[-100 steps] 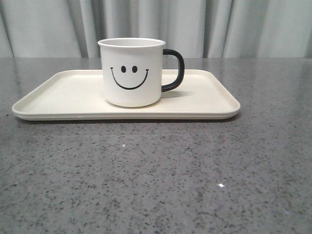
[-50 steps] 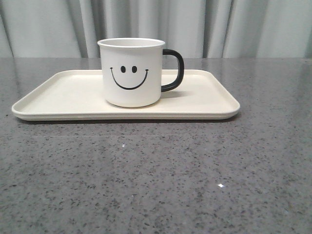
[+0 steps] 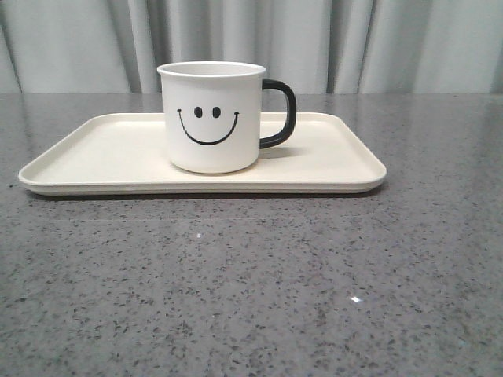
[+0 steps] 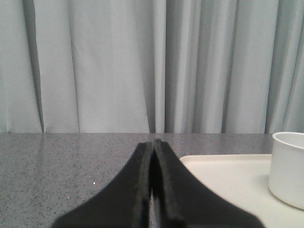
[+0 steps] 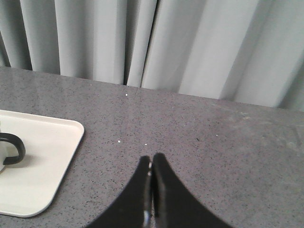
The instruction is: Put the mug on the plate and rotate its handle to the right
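Note:
The white mug with a black smiley face stands upright on the cream plate, near its middle. Its black handle points to the right. Neither gripper shows in the front view. In the left wrist view my left gripper is shut and empty over the grey table, with the plate and the mug's side off to one side. In the right wrist view my right gripper is shut and empty over the table, apart from the plate's corner and the handle.
The grey speckled table stretches in front of the plate. A grey curtain hangs behind the table's far edge.

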Robot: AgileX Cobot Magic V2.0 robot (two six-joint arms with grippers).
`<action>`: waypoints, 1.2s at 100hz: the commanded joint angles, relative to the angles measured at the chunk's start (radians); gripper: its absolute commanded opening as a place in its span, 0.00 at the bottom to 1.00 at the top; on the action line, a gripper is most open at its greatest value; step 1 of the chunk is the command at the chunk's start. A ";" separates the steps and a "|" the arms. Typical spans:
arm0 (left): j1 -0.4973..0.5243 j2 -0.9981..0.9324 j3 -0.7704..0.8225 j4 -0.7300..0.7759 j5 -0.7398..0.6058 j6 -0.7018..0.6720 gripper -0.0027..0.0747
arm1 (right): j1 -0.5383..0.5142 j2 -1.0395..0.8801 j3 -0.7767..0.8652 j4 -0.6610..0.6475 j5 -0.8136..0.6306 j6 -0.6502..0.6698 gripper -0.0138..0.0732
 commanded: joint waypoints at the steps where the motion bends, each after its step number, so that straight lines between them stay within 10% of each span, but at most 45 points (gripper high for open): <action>1: 0.001 -0.031 0.009 -0.010 -0.054 -0.009 0.01 | 0.000 0.003 -0.021 0.003 -0.063 0.000 0.09; 120: 0.002 -0.031 0.009 0.004 -0.053 -0.009 0.01 | 0.000 0.003 -0.021 0.003 -0.061 0.000 0.09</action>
